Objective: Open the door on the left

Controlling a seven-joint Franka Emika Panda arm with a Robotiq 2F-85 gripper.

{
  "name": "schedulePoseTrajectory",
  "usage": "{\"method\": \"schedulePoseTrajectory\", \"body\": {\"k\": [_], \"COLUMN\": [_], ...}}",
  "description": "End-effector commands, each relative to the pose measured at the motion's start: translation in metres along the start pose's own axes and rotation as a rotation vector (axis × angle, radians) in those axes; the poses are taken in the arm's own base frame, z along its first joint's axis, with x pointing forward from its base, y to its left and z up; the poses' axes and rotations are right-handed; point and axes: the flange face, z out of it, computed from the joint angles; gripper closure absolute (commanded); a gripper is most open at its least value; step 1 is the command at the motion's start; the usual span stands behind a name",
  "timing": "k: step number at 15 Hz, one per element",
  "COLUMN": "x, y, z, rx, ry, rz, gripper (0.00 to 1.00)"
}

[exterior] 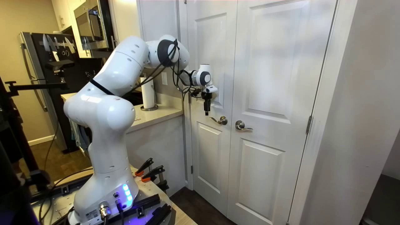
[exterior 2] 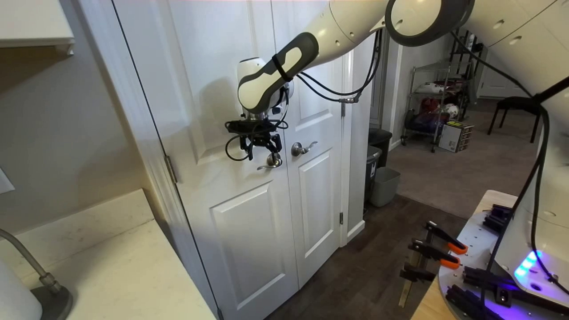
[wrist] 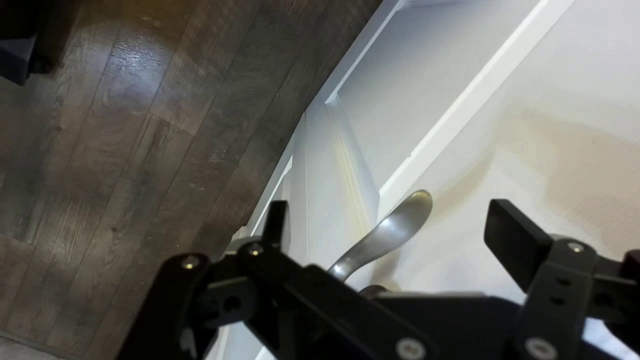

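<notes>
Tool (wrist: 387, 215) gapes, though fingers (exterior: 207, 107) overlap in an exterior view.

text: none legible | robot base label (exterior: 92, 214): too small | bin mark (exterior 2: 372, 169): unclear

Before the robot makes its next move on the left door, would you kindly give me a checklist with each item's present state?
1. Left door shut, in line with the right door: ok.
2. Gripper open: ok; its fingers stand apart.
3. Lever handle of that door lined up: ok, as the wrist view shows it between the fingers.
4. Clearance between fingers and handle: cannot tell; in an exterior view a finger partly hides the handle.
5. Handle gripped: not ok; the fingers have not closed on it.
6. Room for the door to swing: cannot tell; the exposed hinge suggests it opens toward the arm.
</notes>
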Motion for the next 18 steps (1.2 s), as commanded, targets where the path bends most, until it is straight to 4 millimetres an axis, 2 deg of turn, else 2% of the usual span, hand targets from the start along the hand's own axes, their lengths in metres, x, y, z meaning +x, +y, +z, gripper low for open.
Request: {"method": "schedulePoseTrajectory", "body": {"k": [1, 4, 12, 18], "x": [-0.002, -0.006, -0.006, 0.0], "y": [-0.001, -0.002, -0.004, 0.004], "z": [0.006, 0.016, 0.014, 0.032], "rx": [0.001, 0.001, 0.008, 0.06], "ry": [-0.003, -0.007, -0.006, 0.007], "rz": [-0.001, -0.006, -0.006, 0.218], "gripper": [0.0, 0.0, 0.0, 0.0]}}
